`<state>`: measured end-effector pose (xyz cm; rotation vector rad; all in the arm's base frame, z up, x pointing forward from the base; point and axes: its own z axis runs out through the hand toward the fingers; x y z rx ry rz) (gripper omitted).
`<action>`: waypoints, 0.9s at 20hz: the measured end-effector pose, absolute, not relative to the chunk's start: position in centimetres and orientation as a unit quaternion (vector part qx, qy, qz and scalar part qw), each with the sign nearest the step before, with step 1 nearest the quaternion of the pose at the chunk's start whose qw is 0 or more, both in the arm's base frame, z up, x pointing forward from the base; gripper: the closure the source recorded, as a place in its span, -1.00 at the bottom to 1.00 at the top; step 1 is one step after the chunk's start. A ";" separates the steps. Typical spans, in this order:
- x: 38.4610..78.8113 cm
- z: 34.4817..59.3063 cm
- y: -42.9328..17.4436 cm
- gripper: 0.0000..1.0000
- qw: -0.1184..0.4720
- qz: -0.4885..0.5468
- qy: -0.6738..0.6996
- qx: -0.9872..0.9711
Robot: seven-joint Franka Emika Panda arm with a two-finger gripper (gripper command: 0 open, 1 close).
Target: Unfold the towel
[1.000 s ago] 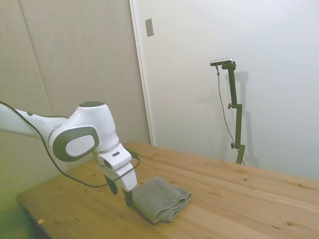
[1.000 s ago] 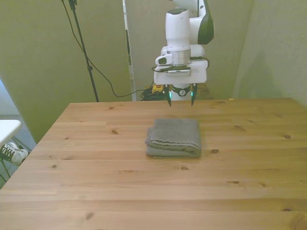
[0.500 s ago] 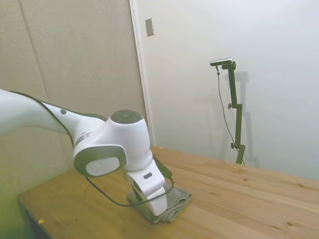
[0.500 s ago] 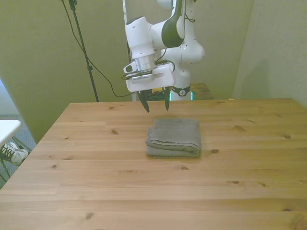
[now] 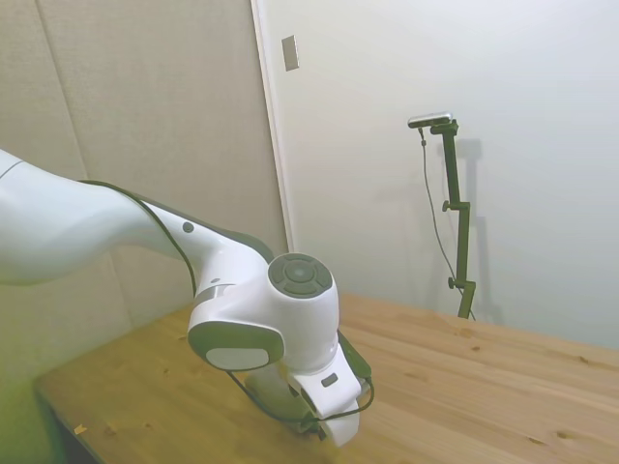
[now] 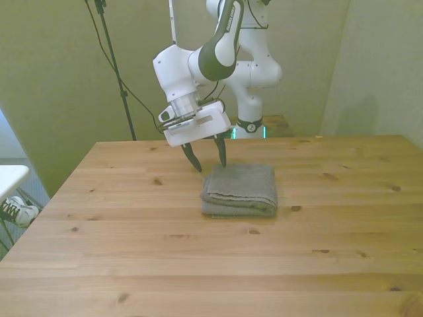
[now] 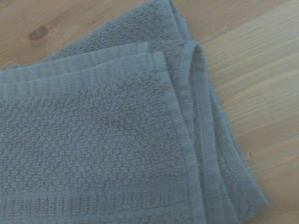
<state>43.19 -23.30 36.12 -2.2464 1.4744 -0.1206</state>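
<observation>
The grey-green towel [image 6: 239, 190] lies folded in a thick rectangle near the middle of the wooden table [image 6: 132, 251], its layered edges toward the front view's left and near side. My gripper [image 6: 210, 166] is open, tilted, its fingertips just above the towel's far corner on the front view's left; one dark finger [image 6: 221, 153] is over the cloth edge, the other over bare wood. In the wrist view the towel [image 7: 93, 140] fills most of the picture, with a stacked corner and hems showing. In the side view my arm's wrist [image 5: 290, 329] hides the towel and the fingers.
Bare wood [image 7: 252, 93] lies beside the towel's corner. The table [image 5: 464, 387] stretches wide around the towel on every side. A black cable [image 6: 135, 99] hangs behind the far edge at the front view's left.
The arm has swung toward the front view's left and come down, tilting; the gripper went from behind the towel's far edge to its far left corner. The towel has not moved.
</observation>
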 end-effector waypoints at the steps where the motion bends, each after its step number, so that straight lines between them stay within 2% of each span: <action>1: 43.3 36.1 -23.0 -1.00 0.227 -0.043 0.531 -0.815; 15: 43.7 35.4 -20.8 -1.00 0.242 -0.033 0.506 -0.827; 16: 43.7 35.5 -20.7 1.00 0.242 -0.034 0.505 -0.828; 18: 43.6 35.5 -20.6 1.00 0.243 -0.034 0.504 -0.828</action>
